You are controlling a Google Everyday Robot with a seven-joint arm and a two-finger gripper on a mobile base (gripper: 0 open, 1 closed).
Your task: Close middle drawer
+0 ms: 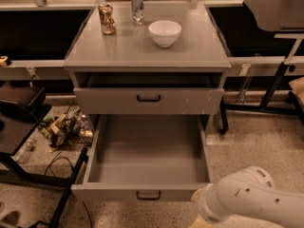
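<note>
The middle drawer [109, 192] is pulled far out toward me. Its deep grey interior shows nothing inside, and its low front carries a small black handle [148, 195]. My white arm [251, 198] comes in from the bottom right. My gripper [197, 221] sits at the bottom edge, just below and left of the drawer's front right corner and mostly cut off by the frame. Above, the taller-fronted drawer [190, 101] with white chip marks stands slightly open. The lowest drawer is hidden.
On the cabinet top [199, 51] stand a white bowl [165, 32], a brown can [107, 19] and a silver can [137, 6]. A black stand [19, 122] and floor clutter [64, 127] are on the left. A table leg [275, 80] is on the right.
</note>
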